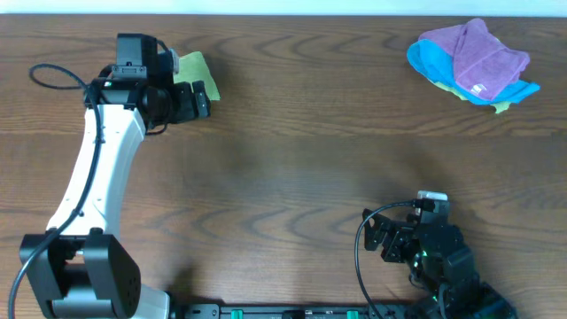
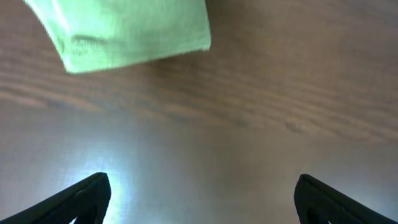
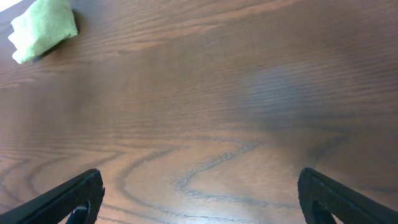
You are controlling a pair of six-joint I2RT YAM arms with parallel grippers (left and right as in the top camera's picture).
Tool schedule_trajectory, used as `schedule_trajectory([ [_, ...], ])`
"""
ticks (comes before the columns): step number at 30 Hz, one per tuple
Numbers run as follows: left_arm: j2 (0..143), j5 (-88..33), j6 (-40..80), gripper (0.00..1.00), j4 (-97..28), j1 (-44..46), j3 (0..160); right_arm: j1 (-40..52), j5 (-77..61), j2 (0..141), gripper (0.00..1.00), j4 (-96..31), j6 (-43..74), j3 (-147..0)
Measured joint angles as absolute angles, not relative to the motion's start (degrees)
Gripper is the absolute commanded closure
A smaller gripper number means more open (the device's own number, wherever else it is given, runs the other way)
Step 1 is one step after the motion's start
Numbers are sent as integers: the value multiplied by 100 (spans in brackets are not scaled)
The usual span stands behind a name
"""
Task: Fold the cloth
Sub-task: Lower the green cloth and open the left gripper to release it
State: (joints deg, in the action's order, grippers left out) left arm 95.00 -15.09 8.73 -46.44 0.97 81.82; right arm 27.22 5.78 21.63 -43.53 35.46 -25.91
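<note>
The cloth (image 1: 191,66) is a small lime-green bundle lying at the back left of the wooden table, partly hidden under the left arm in the overhead view. My left gripper (image 1: 205,99) hovers just in front of it, open, with only bare wood between its fingers. In the left wrist view the cloth (image 2: 130,31) lies ahead and to the left of the open left gripper (image 2: 202,186), clear of both fingers. My right gripper (image 1: 384,237) rests open at the front right, far from the cloth (image 3: 43,28), with nothing in the right gripper (image 3: 202,186).
A pile of a purple cloth (image 1: 478,51) on a bright blue cloth (image 1: 430,64) lies at the back right, with a yellow-green scrap (image 1: 501,107) poking out beneath. The table's far edge (image 1: 310,16) runs just behind both.
</note>
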Motion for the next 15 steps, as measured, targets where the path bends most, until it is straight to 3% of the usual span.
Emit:
schedule_trajectory([
  [8,8844,-1192,856,5,-5192,97,8182,2722,578,2161,1,-4353,3551,-2591],
  [15,7590,-805,412,5,-4921,91,7411,2722,578,2161,1,-4353,3555,-2591],
])
